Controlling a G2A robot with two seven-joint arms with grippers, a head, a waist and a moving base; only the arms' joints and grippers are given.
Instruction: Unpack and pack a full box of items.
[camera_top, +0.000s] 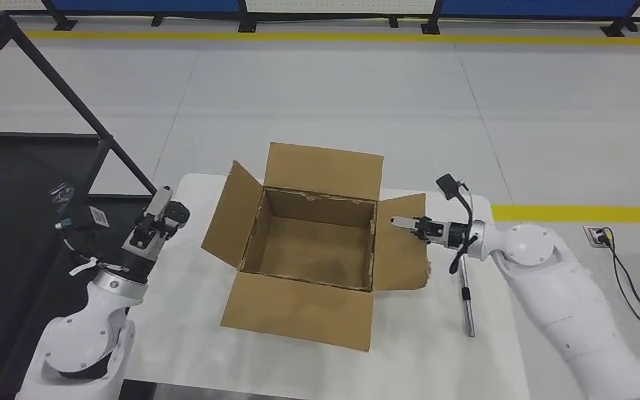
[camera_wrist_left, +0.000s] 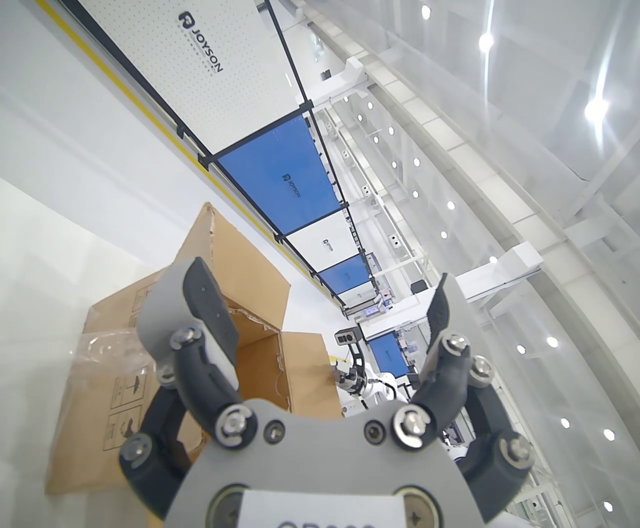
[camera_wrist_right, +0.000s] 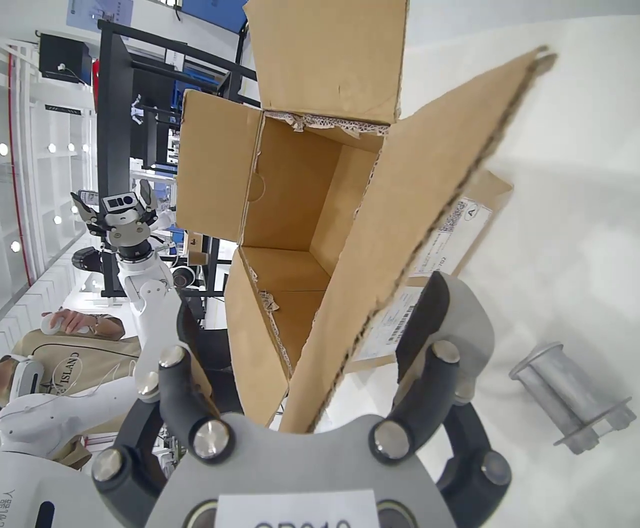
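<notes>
An open cardboard box (camera_top: 318, 205) stands in the middle of the white table (camera_top: 190, 320), all its flaps spread and its inside bare. My right gripper (camera_top: 400, 223) is at the box's right flap (camera_top: 402, 262). In the right wrist view that flap (camera_wrist_right: 400, 210) runs between the fingers of the gripper (camera_wrist_right: 310, 305), which is open and straddles the flap's edge. My left gripper (camera_top: 160, 208) is held at the table's left side, apart from the box; its own view has it open (camera_wrist_left: 320, 310), empty and tilted upward, with the box (camera_wrist_left: 110, 380) beside it.
A grey metal cylinder (camera_top: 467, 303) with a flanged end (camera_wrist_right: 570, 395) lies on the table right of the box, under my right arm. A black frame (camera_top: 70, 110) stands off the table's left edge. Open floor lies beyond the table's far edge.
</notes>
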